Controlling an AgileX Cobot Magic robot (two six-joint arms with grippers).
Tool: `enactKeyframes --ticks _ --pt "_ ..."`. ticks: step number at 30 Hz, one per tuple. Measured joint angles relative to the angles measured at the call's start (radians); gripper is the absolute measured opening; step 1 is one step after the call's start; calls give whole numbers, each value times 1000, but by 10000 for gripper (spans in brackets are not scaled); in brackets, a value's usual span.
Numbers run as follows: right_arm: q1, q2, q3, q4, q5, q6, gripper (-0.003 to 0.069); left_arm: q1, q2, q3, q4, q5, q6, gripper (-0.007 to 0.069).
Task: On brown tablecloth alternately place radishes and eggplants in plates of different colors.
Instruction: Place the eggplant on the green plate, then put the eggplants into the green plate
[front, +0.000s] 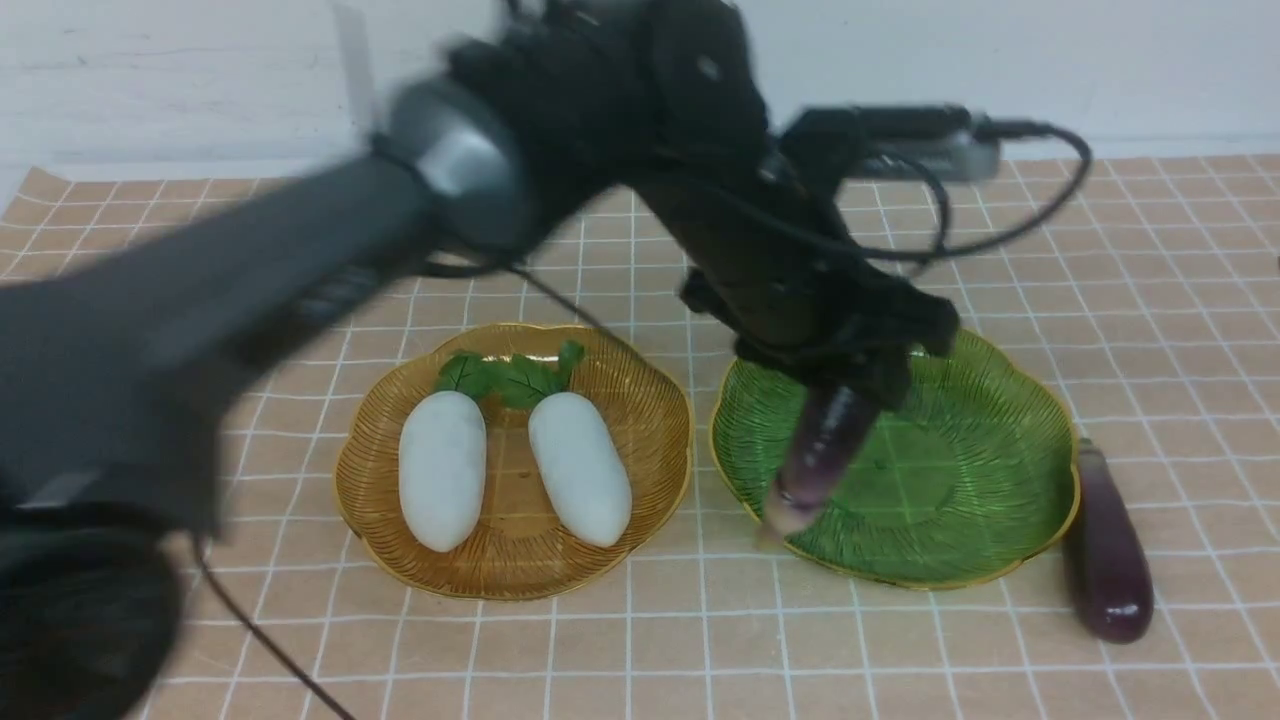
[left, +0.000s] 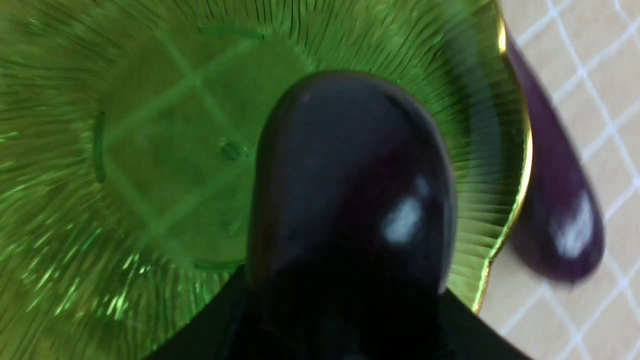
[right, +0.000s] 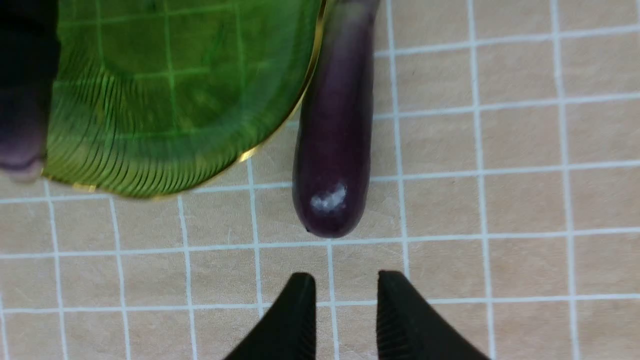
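In the front view, one eggplant (front: 826, 445) is pinched by the left gripper (front: 850, 375), tilted over the green plate's (front: 905, 475) near left edge. In the right wrist view, another eggplant (right: 334, 135) is pointed blunt end first at the part-open, unfilled right gripper (right: 346, 285).

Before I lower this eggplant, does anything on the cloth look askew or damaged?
Nothing looks spilled or damaged. One oddity: the loose eggplant lies snug against the right side of the green plate, partly by its rim, so it may get nudged.
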Motion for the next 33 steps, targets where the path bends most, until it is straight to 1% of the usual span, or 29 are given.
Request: enactKeyframes --ticks 3,5,6,7,11,12,15,16,18,20,22,24,25,26,29,33 --pt "0 0 84 21 -83 -18 206 0 27 -49 -6 -41 0 355" --pt "0 0 124 24 -141 -23 261 3 31 -58 -6 -49 -11 417" --pt "0 0 132 24 -156 -23 296 7 33 -62 -6 -48 -21 461" --pt "0 0 135 24 -166 -23 316 11 33 -65 -7 -45 -29 490" --pt "0 7 140 27 -192 -23 409 36 33 -106 -6 -14 -71 580" --pt "0 12 140 27 -200 -23 425 43 33 -120 -6 -6 -79 587" --pt "0 56 140 30 -215 -23 529 57 33 -154 -6 27 -94 595" --pt "0 68 140 33 -220 -23 546 65 33 -173 -6 41 -101 592" --pt "0 111 140 42 -232 -23 582 81 33 -216 -6 89 -109 565" --pt "0 164 140 51 -257 -23 601 101 33 -286 -3 166 -113 482" --pt "0 229 140 57 -285 -27 603 131 33 -386 1 211 -113 286" --pt "0 293 140 59 -315 -42 601 153 32 -442 2 219 -99 116" --pt "0 318 140 61 -329 -49 600 162 28 -466 8 219 -93 59" --pt "0 341 140 65 -339 -56 597 167 23 -478 11 220 -90 37" --pt "0 390 140 102 -367 -70 591 174 7 -502 14 223 -84 5" --pt "0 433 140 184 -391 -143 590 174 -4 -504 22 224 -70 -3"
